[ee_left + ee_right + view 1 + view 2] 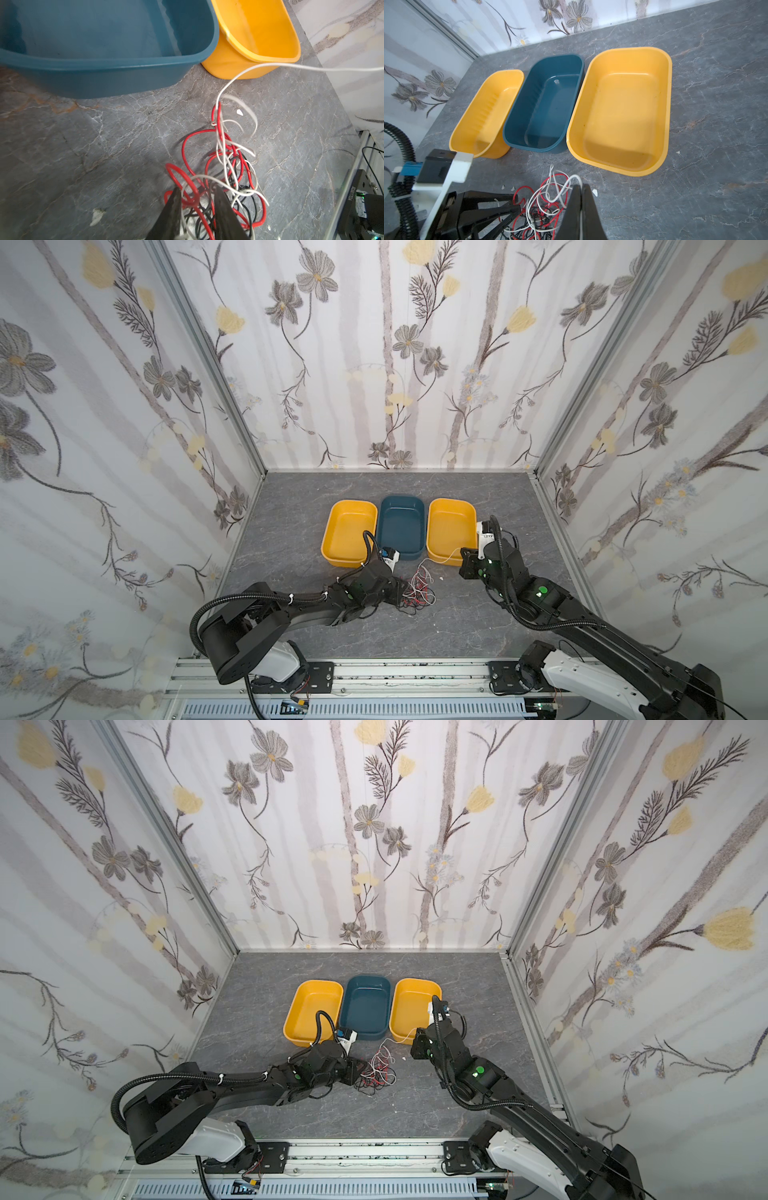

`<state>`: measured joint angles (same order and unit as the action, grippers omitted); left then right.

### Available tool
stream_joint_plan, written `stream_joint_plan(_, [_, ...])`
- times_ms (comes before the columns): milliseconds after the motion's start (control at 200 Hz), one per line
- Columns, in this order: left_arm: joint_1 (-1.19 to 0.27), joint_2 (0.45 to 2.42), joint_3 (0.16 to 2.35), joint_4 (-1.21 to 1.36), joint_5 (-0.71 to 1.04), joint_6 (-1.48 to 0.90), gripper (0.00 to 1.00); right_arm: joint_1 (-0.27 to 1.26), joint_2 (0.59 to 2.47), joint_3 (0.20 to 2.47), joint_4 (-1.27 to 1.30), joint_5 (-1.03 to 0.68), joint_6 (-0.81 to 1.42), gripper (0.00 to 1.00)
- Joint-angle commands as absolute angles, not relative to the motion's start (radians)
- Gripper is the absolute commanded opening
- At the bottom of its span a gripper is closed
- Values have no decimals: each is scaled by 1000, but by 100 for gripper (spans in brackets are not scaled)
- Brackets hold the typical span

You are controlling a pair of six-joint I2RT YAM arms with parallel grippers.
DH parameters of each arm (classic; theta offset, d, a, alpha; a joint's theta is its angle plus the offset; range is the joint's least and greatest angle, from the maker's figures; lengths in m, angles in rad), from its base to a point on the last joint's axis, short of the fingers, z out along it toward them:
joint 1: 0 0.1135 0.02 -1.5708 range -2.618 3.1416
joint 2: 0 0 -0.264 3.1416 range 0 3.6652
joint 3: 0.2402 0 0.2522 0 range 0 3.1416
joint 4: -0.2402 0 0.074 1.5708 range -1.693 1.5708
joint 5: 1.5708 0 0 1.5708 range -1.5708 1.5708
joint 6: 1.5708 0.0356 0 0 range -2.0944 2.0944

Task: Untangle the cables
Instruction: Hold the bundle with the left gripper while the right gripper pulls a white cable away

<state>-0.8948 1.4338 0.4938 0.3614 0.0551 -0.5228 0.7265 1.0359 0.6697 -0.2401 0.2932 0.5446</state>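
Seemingly light, limp cables (417, 591) are lying tangled toward the front edge of the tabletop (291, 510), left tool (197, 189) straddling them with jaws apart, right tool (581, 187) clamping a white cable (270, 65), likely best gripped near free ends.

The blue tub (401, 526) stands between the left yellow tub (345, 526) and the right yellow tub (451, 526). Just in front of it the cables (417, 591) lie tangled. A white cable (453, 555) runs rightward to the right gripper (462, 552).
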Motion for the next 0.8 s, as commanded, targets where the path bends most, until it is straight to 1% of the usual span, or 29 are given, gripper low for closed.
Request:
stream_joint_plan(0, [-893,1415,484,338,39,-514,24,718,1005,696,-250,339,509,0])
stream_joint_plan(80, [-890,1399,474,327,27,-514,18,702,976,717,-263,349,494,0])
stream_joint_plan(120, [-891,1390,470,320,22,-514,16,693,960,725,-271,351,487,0])
stream_joint_plan(440, [-871,1290,431,246,-28,-511,13,624,872,826,-310,357,449,0])
stream_joint_plan(685, [-837,1201,408,163,-52,-510,13,588,832,858,-339,430,438,0])
stream_joint_plan(795, [-830,1170,408,144,-44,-507,13,584,799,888,-337,422,441,0])
